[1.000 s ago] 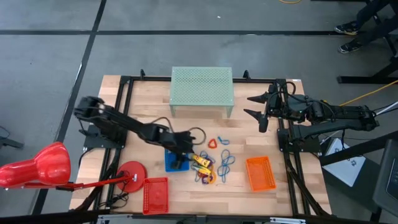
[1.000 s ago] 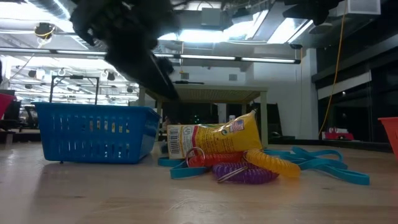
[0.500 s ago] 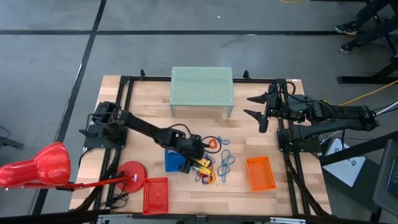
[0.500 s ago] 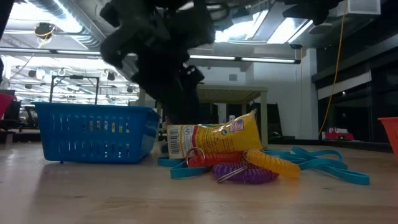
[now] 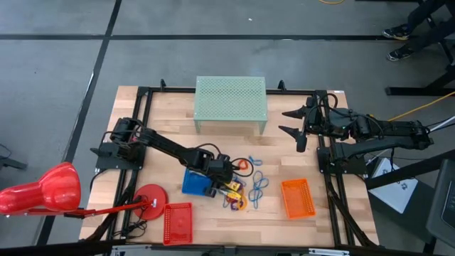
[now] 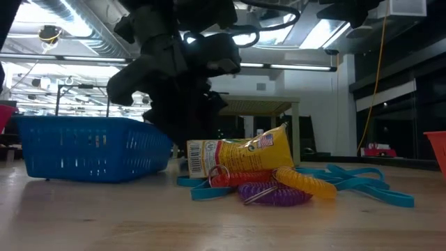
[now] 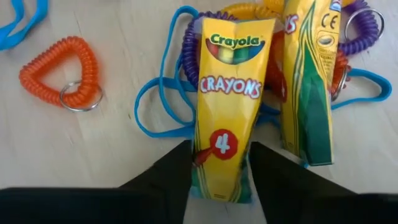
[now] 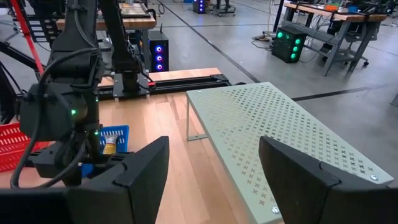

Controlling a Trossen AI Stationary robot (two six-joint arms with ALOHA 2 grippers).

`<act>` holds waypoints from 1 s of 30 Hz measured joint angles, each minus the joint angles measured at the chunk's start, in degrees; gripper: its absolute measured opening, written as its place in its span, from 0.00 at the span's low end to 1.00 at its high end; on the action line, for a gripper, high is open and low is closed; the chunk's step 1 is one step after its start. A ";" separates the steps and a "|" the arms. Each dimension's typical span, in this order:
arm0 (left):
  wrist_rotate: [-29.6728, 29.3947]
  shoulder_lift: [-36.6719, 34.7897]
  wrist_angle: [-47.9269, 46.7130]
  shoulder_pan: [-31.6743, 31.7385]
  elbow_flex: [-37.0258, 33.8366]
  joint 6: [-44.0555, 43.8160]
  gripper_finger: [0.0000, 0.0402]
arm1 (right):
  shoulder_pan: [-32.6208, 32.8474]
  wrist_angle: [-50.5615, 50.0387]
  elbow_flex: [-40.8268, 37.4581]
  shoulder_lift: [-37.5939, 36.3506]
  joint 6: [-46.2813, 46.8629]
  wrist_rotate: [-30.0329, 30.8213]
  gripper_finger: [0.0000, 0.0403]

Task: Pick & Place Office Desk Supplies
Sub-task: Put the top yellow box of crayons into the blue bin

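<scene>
My left gripper (image 5: pixel 227 185) is low over a pile of small supplies beside the blue tray (image 5: pixel 190 181). It is open. Its fingers stand on either side of the near end of a yellow Crayola crayon pack (image 7: pixel 227 106), which lies with its far end propped on loops. A second crayon pack (image 7: pixel 308 87) lies beside it, over a purple coil loop (image 7: pixel 189 56) and thin blue loops (image 7: pixel 155 109). An orange coil loop (image 7: pixel 62 71) lies apart on the wood. My right gripper (image 5: pixel 293 122) waits open above the table's right side. My left gripper (image 7: pixel 219 149) comes at the crayon pack's near end (image 7: pixel 221 180) slanting from above, its fingers (image 7: pixel 177 171) along the pack's two long sides. I cannot tell whether they touch it. Its dark body stands close against the blue tray's end wall (image 6: pixel 166 146).
A green mesh shelf (image 5: pixel 231 103) stands at the far edge. An orange tray (image 5: pixel 297 198) sits at the right, a red tray (image 5: pixel 178 222) at the near edge. A red lamp (image 5: pixel 43 188) with a round base (image 5: pixel 149 195) stands near left. Bare wood lies between the shelf and the pile.
My left gripper has moved from over the blue tray toward the table's right and down onto the pile, ending around the crayon pack. The blue tray has slid a little toward the table's left. The right arm has kept still.
</scene>
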 joint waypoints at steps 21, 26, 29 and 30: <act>1.84 -9.04 -4.62 2.85 0.04 2.01 0.02 | 0.00 -0.04 0.00 0.00 0.02 0.00 0.62; 0.28 -16.77 -13.98 3.44 0.01 1.09 0.02 | 0.00 -0.32 0.00 0.00 0.23 0.00 0.62; 0.84 -21.42 -18.95 3.22 -1.14 -1.74 0.02 | 0.00 -0.56 0.00 0.00 0.46 -0.02 0.62; 1.04 -22.87 -19.72 2.94 -1.80 -3.15 0.02 | 0.01 -0.61 0.00 0.00 0.46 -0.02 0.62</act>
